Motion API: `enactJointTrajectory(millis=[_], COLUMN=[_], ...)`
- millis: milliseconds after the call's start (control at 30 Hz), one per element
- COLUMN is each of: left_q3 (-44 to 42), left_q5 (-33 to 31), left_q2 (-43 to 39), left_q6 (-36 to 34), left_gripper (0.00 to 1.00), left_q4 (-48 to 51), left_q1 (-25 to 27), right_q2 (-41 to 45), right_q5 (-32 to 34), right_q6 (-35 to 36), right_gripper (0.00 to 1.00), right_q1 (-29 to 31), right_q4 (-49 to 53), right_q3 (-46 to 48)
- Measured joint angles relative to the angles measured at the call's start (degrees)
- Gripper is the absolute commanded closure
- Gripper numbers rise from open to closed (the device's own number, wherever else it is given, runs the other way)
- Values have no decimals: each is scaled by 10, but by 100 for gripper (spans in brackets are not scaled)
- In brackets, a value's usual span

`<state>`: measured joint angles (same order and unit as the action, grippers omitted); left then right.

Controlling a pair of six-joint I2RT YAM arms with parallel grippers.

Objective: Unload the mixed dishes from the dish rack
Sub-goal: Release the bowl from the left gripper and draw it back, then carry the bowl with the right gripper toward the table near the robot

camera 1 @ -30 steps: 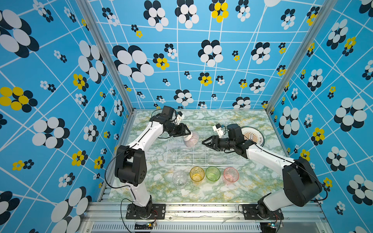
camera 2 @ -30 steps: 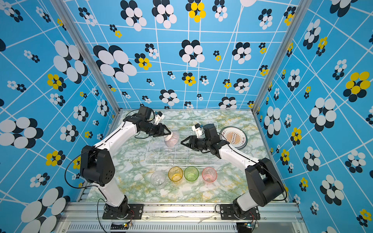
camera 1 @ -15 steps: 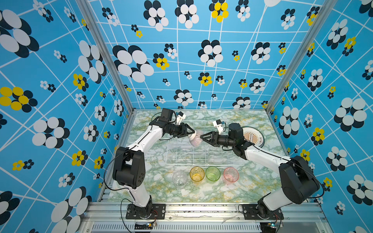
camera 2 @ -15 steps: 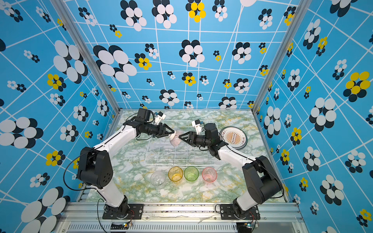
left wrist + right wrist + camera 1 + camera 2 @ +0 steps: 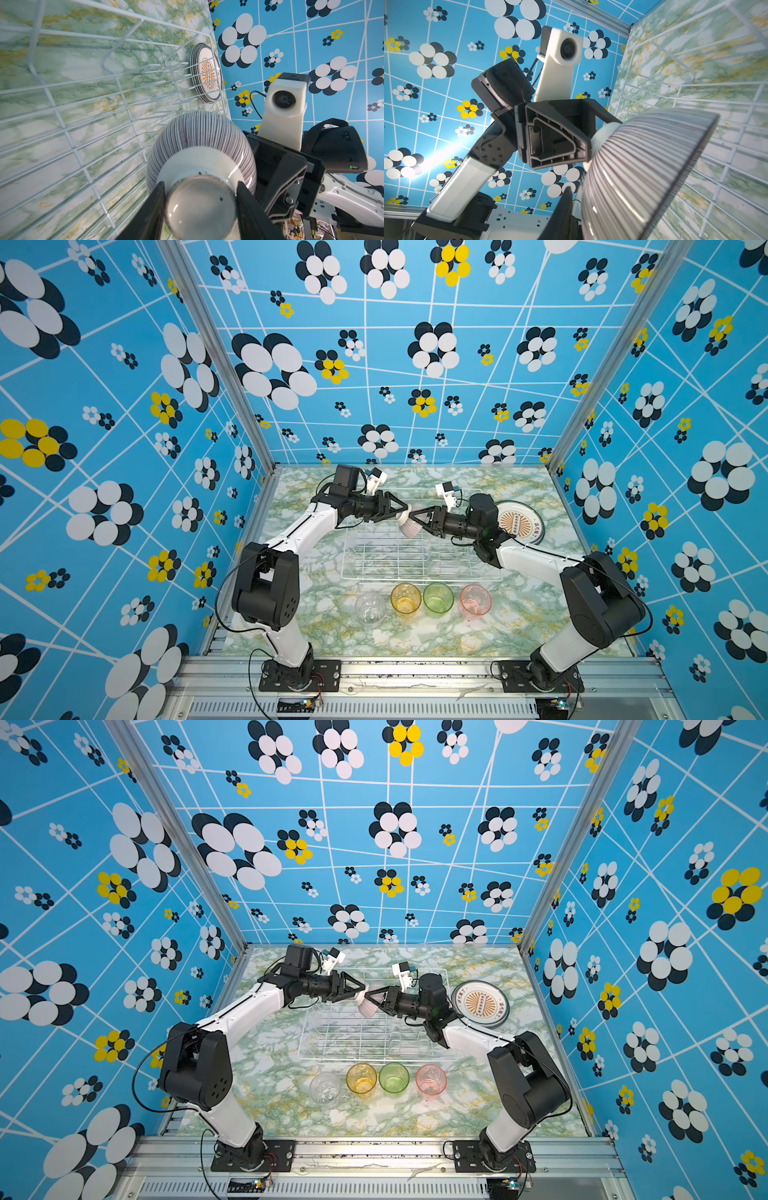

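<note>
Facing right gripper [image 5: 417, 519], level left gripper [image 5: 199, 191] clamps bowl [image 5: 203, 133].

Tilted striped bowl [image 5: 409, 526] above white wire rack [image 5: 415, 568], 4 upright tumblers [image 5: 437, 598] in front, plates [image 5: 517, 523] beside

Bowl [image 5: 409, 526]: purple-grey fine stripes, wht foot. Dish rack [image 5: 415, 568]: wht wire. In front of rack: clear tumbler [image 5: 370, 608], amber tumbler [image 5: 405, 598], green tumbler [image 5: 438, 597], pink tumbler [image 5: 476, 599]. Plates [image 5: 517, 522], right of rack: wht, orange sunburst print, dark rim. Table [image 5: 320, 630]: green/wht marble, yel veins. Walls [image 5: 415, 385]: blue, wht lines, blk/wht/yel flowers.
</note>
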<state>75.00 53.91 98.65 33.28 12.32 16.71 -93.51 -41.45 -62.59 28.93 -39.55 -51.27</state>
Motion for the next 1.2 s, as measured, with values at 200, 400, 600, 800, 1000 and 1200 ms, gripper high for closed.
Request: enactJointTrajectory(millis=[200, 400, 600, 800, 1000, 1200], left_q3=[-3, -3, 5, 53, 95, 156], left_q5=[12, 11, -59, -147, -265, -341], left_q2=[-2, -7, -73, -191, -314, -394], left_q6=[14, 6, -55, -117, -176, -214], left_gripper=[63, 39, 24, 20, 17, 15], left_q4=[-24, -15, 99, 205, 338, 431], left_q1=[3, 5, -21, -83, -138, -228], right_q2=[-5, -5, 29, 59, -3, -102], right_q5=[-5, -4, 30, 109, 229, 246], right_q6=[-12, 10, 162, 353, 560, 696], right_gripper=[100, 100, 100, 100, 100, 100], right_q1=[3, 3, 19, 79, 251, 384], right_q4=[-12, 23, 279, 535, 755, 892], right_q3=[-5, -14, -110, -267, -481, -636])
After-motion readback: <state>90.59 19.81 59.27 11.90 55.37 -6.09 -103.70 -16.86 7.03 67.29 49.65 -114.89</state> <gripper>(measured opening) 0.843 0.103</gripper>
